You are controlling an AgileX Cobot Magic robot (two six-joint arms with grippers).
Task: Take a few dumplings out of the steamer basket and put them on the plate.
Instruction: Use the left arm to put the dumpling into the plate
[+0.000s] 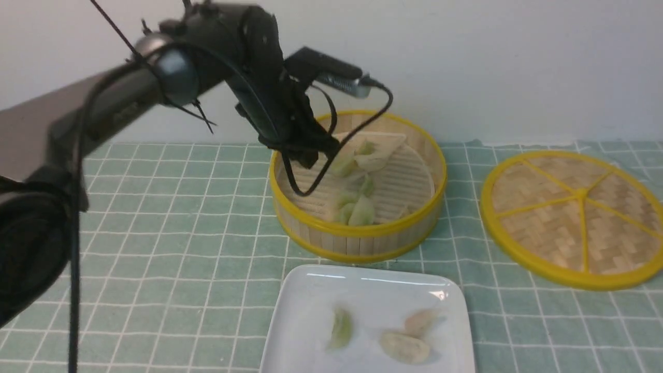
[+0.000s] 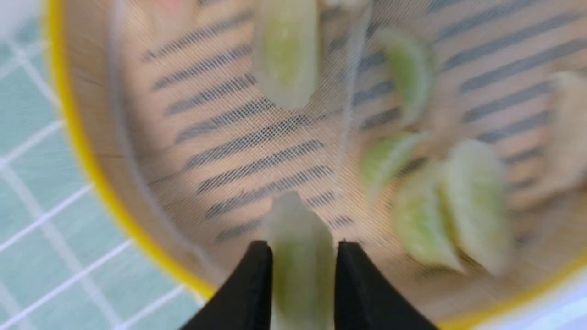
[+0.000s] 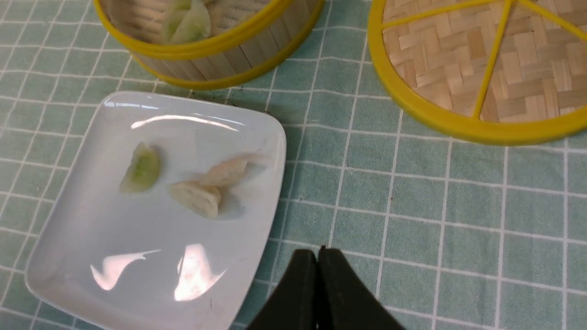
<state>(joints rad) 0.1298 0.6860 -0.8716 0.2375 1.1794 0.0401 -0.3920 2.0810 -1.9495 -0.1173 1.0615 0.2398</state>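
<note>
The steamer basket (image 1: 362, 235) stands at the middle back with several pale green dumplings (image 1: 357, 210) on its slatted floor. My left gripper (image 1: 331, 155) hangs over the basket's left part and is shut on a pale green dumpling (image 2: 300, 256), held between its black fingers (image 2: 250, 284) above the basket floor (image 2: 238, 137). The white plate (image 1: 311, 311) lies in front of the basket and holds three dumplings: a green one (image 1: 341, 327) and two pinkish-white ones (image 1: 405, 346). My right gripper (image 3: 318, 256) is shut and empty above the cloth, beside the plate (image 3: 91, 275).
The flat woven lid (image 1: 575, 217) with yellow spokes lies to the right of the basket. A green checked cloth (image 1: 171, 228) covers the table. A white wall stands close behind the basket. The left arm's cable loops in the air.
</note>
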